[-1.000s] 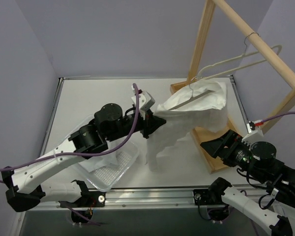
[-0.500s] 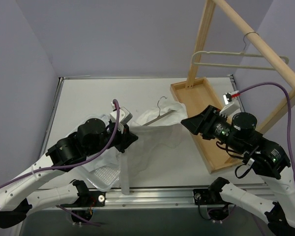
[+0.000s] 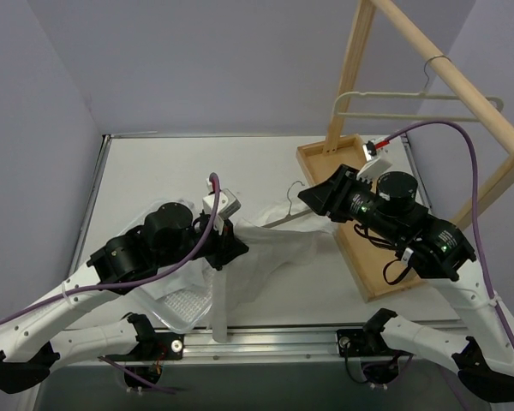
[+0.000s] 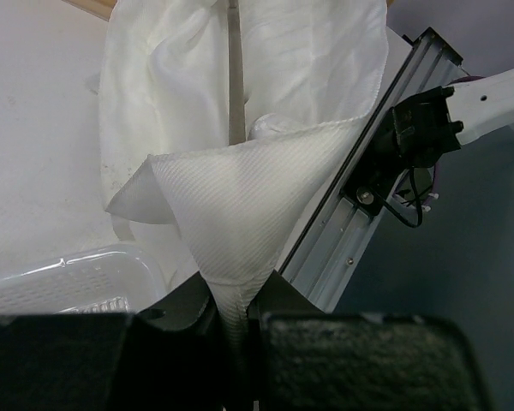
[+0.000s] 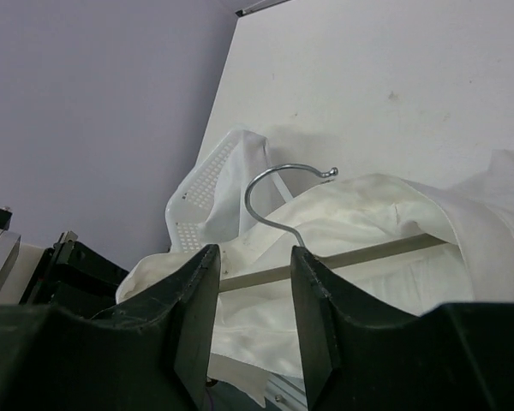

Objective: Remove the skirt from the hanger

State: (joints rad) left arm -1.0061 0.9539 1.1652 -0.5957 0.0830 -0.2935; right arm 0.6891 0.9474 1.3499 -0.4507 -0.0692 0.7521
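Observation:
The white skirt (image 3: 274,248) is held stretched out above the table, still on its hanger (image 3: 293,190), whose metal hook points up and back. My left gripper (image 3: 231,244) is shut on a bunched fold of the skirt (image 4: 231,223), lifting it into a peak. The hanger's bar (image 4: 236,86) runs under the cloth beyond it. My right gripper (image 3: 311,199) hovers at the hook end. In the right wrist view its jaws (image 5: 255,261) stand open, with the hanger's bar and the neck of the hook (image 5: 274,193) showing in the gap over the skirt (image 5: 394,214).
A white perforated basket (image 3: 184,308) sits under the left arm near the table's front rail (image 3: 274,342). The wooden rack (image 3: 445,73) stands at the right on its tray base (image 3: 373,265), with a white hanger (image 3: 428,107) hanging on its rod.
The skirt and its hanger came off the rack and down, still above the table, pulled left by my left gripper. My right gripper swung left to the hook, its jaws narrowing.

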